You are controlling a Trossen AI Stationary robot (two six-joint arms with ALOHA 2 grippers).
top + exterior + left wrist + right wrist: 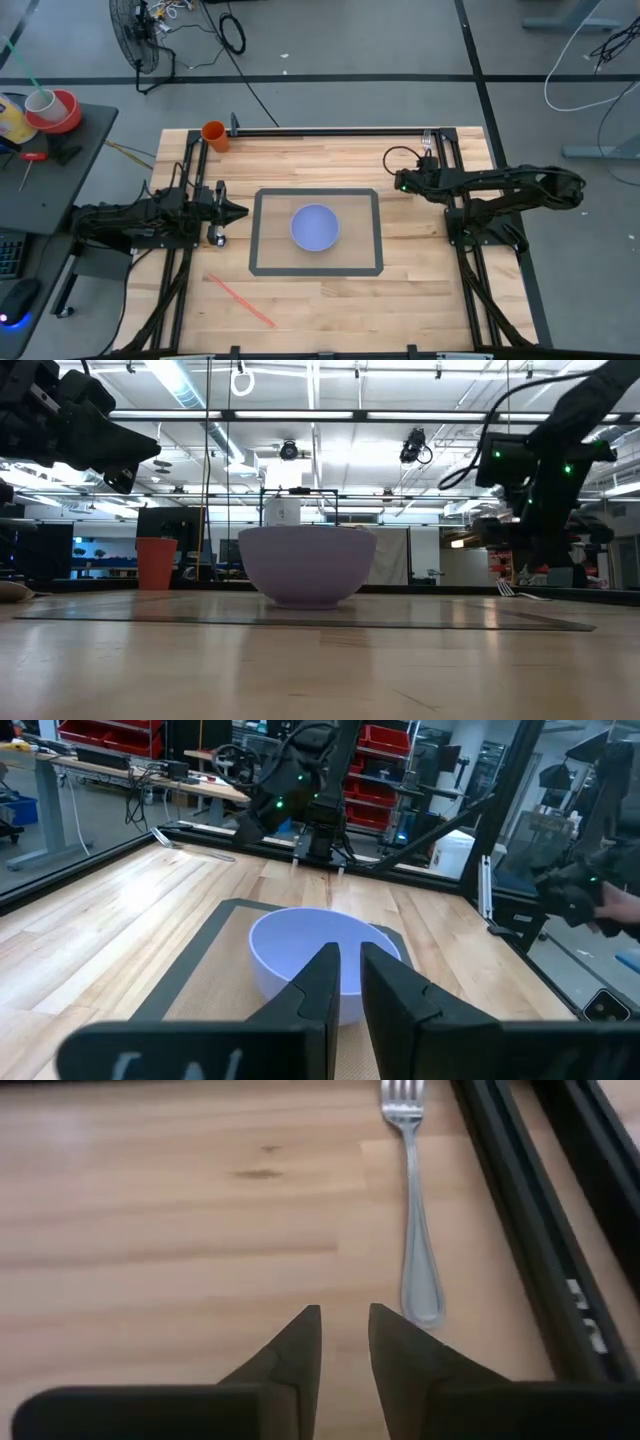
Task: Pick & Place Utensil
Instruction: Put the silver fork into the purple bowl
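Light came from long ceiling fixtures (180,385), which showed blown out in the low view and left both arms as dark silhouettes. The wooden table (330,290) was evenly bright from above, with only soft, short shadows. In the low view its near boards were out of focus. The fork (415,1230) looked soft, and the right wrist view's own fingers (400,1350) were blurred.

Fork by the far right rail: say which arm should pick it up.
Right. The right gripper hovers just short of the fork, nothing between them. The left gripper waits across the bowl, far from it.
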